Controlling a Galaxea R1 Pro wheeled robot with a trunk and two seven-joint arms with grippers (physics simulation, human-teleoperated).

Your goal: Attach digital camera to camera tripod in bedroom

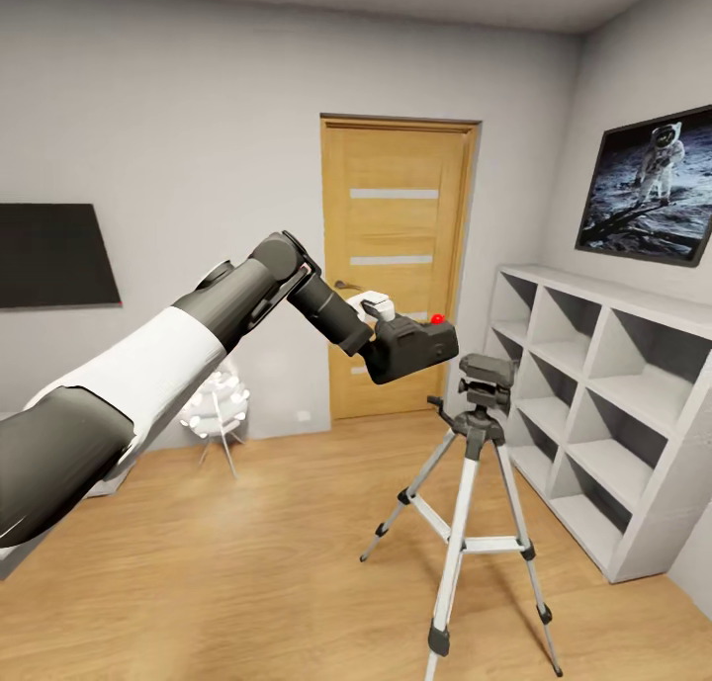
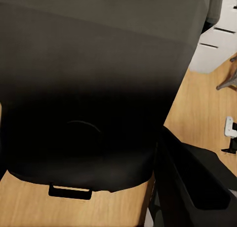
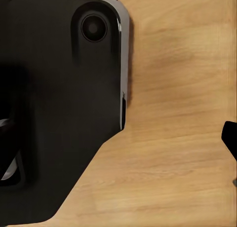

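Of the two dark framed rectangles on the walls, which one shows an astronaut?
The framed picture on the right wall, above the white shelving; the left-wall panel is plain black.

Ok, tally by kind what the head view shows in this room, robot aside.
Digital camera: 1
Camera tripod: 1
Door: 1
Cube shelving: 1
Astronaut picture: 1
Dark wall panel: 1
Small white stand with round bulbs: 1
Total: 7

The camera (image 1: 413,346) looks matt black plastic; the tripod (image 1: 473,483) has smooth silver metal legs; the floor (image 1: 247,572) is pale wood planks.
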